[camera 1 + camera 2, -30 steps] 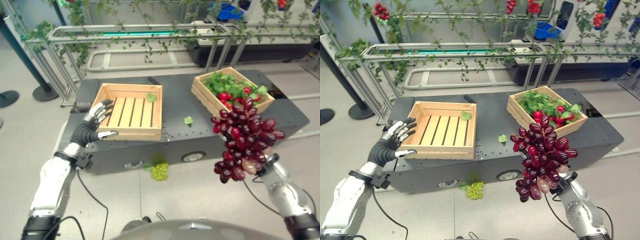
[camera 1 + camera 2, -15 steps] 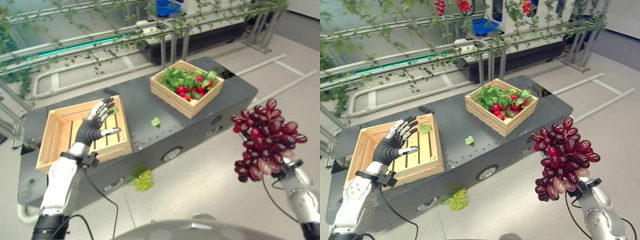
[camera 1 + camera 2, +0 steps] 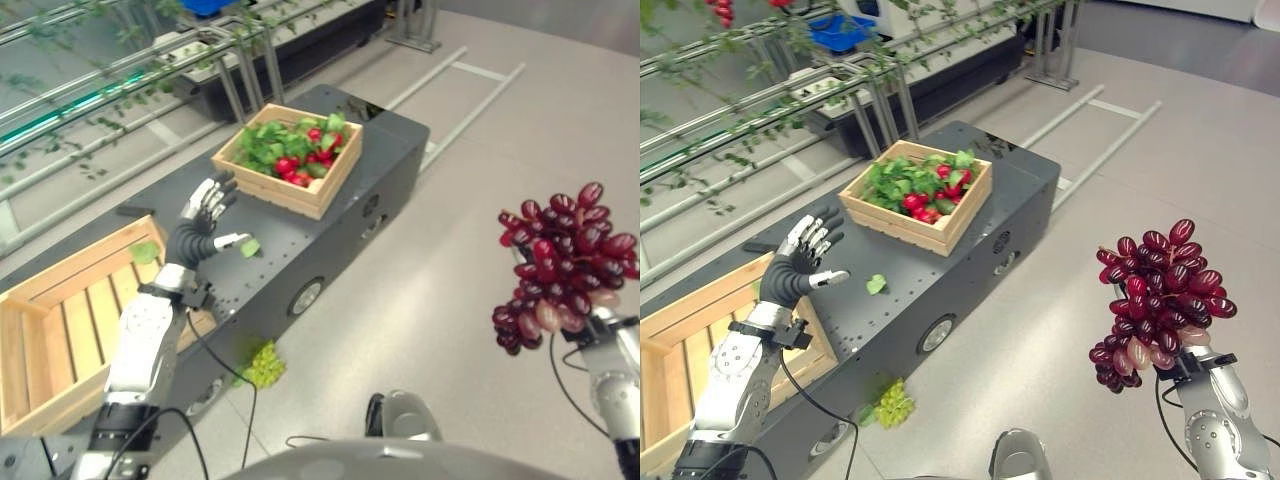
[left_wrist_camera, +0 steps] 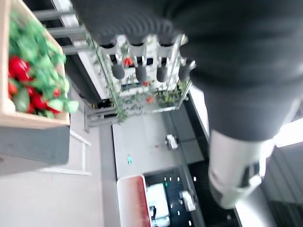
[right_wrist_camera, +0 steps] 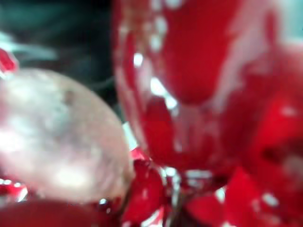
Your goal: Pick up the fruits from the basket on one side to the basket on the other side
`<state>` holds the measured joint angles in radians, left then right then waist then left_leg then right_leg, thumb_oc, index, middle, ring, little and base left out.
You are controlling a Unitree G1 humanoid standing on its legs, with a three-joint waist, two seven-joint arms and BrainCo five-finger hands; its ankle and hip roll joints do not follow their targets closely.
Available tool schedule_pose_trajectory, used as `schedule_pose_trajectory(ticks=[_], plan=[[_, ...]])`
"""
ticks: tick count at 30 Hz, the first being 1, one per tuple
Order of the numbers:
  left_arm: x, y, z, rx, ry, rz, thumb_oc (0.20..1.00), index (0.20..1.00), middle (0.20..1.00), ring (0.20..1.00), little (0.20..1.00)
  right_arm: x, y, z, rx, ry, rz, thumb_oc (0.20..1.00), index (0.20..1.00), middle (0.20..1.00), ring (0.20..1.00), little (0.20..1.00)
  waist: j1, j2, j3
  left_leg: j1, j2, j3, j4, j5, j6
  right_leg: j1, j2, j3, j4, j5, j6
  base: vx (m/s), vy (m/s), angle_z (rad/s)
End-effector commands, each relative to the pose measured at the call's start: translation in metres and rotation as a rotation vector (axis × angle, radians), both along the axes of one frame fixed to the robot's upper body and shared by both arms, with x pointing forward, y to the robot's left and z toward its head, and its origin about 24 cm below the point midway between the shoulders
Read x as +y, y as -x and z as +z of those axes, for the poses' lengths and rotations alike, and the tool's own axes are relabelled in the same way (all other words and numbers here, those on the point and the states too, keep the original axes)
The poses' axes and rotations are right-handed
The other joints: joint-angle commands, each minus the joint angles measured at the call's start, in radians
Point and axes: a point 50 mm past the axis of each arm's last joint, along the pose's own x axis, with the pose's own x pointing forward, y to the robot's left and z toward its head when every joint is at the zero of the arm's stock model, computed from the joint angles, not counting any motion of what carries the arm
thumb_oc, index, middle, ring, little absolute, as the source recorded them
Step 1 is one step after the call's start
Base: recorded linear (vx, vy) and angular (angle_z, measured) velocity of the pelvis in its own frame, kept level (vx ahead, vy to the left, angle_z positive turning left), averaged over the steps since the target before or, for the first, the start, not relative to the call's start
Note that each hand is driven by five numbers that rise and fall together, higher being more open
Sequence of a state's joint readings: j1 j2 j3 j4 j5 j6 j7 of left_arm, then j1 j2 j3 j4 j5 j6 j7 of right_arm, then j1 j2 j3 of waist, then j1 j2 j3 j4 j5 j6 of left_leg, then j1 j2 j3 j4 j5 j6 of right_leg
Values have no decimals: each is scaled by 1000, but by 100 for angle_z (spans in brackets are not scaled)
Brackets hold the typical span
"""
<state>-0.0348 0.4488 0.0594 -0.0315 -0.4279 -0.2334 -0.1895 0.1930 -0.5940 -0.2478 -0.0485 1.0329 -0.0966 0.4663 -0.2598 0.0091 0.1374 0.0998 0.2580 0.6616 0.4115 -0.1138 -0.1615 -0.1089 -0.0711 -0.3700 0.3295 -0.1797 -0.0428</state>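
From where I stood, the job looked only partly done: the big bunch of dark red grapes [image 3: 1160, 300] was up in the air, carried above the robot's right hand [image 3: 1192, 362], well out over the bare grey floor [image 3: 1080, 200] and apart from both crates. I could not tell how that hand's fingers sat, since the fruit hid them; the right wrist view showed just glossy red grapes pressed close. The slatted, pale wooden crate [image 3: 50, 325] nearest the robot's left held no fruit that I could see, just a green leaf [image 3: 143, 252] at its far end, so the delivery was yet to come. The other wooden crate [image 3: 915, 195], farther along the long dark grey platform [image 3: 970, 240], was full of green leaves and red fruit, so plenty seemed left to carry over. A small bunch of green grapes [image 3: 262, 364] lay on the floor against the platform's side. The left hand [image 3: 203, 215] hovered over the platform between the crates, fingers spread and holding nothing. The open floor gave the right arm ample room; the slatted crate's raised rim was an edge the grapes were moving away from.
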Motion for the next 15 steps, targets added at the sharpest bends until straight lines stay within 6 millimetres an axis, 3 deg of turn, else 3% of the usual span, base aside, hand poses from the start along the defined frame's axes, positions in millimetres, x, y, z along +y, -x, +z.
schedule_pose_trajectory(ticks=[1, 2, 3, 4, 5, 6, 7, 8, 9, 10, 11, 13, 15], plan=[[2, -2, 27, -158, 57, 16, 1000, 1000, 1000, 1000, 1000, -10, -5, 46, -259, -5, -67, 200, 200, 200, 200, 200, 13, -71, -15, -24, 35, -17, 243, 94, -63, 145, 66, 39, -231, 47, 45, 34, -245, -63], [2, -3, 31, -176, 66, 28, 1000, 1000, 1000, 1000, 1000, -8, -7, 47, -263, -11, -62, 200, 200, 200, 200, 200, 24, -97, 1, -65, 46, -52, 317, 161, -56, 162, 75, 81, -252, 64, 16, -53, -147, -94], [1, -3, 32, -183, 68, 36, 1000, 1000, 1000, 1000, 1000, -6, -9, 45, -259, -15, -63, 200, 200, 200, 200, 200, 41, -106, 14, -107, 12, -123, 328, 156, -47, 171, 82, 122, -257, 69, 5, -66, -120, -120], [1, -3, 32, -184, 66, 37, 1000, 1000, 1000, 1000, 1000, -5, -9, 45, -259, -16, -63, 200, 200, 200, 200, 200, 41, -110, 12, -109, 7, -120, 322, 161, -42, 167, 77, 122, -259, 74, 4, -15, -31, -138], [3, -2, 29, -179, 76, 67, 1000, 1000, 1000, 1000, 1000, -4, -11, 43, -252, -21, -68, 200, 200, 200, 200, 200, 64, -121, 21, -190, -47, -198, 273, 109, -8, 184, 79, 162, -261, 83, 14, -1, -9, -97], [3, -2, 29, -180, 75, 67, 1000, 1000, 1000, 1000, 1000, -4, -12, 43, -253, -22, -68, 200, 200, 200, 200, 200, 64, -124, 18, -192, -53, -194, 266, 115, -4, 180, 75, 162, -263, 88, 15, 77, 53, -95], [8, 1, 29, -186, 94, 93, 1000, 1000, 1000, 1000, 1000, -2, -12, 41, -245, -21, -61, 200, 200, 200, 200, 200, 70, -129, 13, -229, -45, -242, 169, 82, 39, 184, 61, 191, -264, 98, 35, 97, 117, -68], [10, 2, 28, -186, 88, 104, 1000, 1000, 1000, 1000, 1000, -1, -13, 41, -246, -16, -53, 200, 200, 200, 200, 200, 82, -127, 16, -257, -67, -303, 100, 61, 58, 188, 61, 219, -264, 96, 44, 99, 115, -60], [10, 2, 28, -186, 88, 105, 1000, 1000, 1000, 1000, 1000, 0, -13, 41, -246, -17, -52, 200, 200, 200, 200, 200, 82, -131, 11, -257, -75, -298, 86, 71, 62, 182, 55, 220, -265, 101, 45, 129, 151, -70], [15, 6, 26, -181, 81, 132, 1000, 1000, 1000, 1000, 1000, 7, -22, 41, -236, 11, -18, 200, 200, 200, 200, 200, 135, -124, 18, -308, -175, -510, -26, 87, 73, 195, 73, 309, -259, 104, 58, 137, 140, -81], [18, 8, 26, -188, 78, 151, 1000, 1000, 1000, 1000, 1000, 13, -28, 42, -243, 17, 2, 200, 200, 200, 200, 200, 163, -122, 19, -316, -216, -616, -84, 116, 72, 196, 87, 364, -254, 105, 63, 166, 140, -192], [22, 9, 27, -192, 74, 173, 1000, 1000, 1000, 1000, 1000, 16, -31, 40, -239, 16, 6, 200, 200, 200, 200, 200, 177, -117, 12, -321, -247, -657, -132, 148, 74, 195, 107, 410, -250, 109, 68, 115, 48, -222], [28, 11, 25, -186, 84, 197, 1000, 1000, 1000, 1000, 1000, 18, -32, 40, -244, 6, 15, 200, 200, 200, 200, 200, 169, -103, -15, -239, -242, -632, -224, 125, 98, 185, 124, 441, -249, 100, 77, 151, 132, -93]])
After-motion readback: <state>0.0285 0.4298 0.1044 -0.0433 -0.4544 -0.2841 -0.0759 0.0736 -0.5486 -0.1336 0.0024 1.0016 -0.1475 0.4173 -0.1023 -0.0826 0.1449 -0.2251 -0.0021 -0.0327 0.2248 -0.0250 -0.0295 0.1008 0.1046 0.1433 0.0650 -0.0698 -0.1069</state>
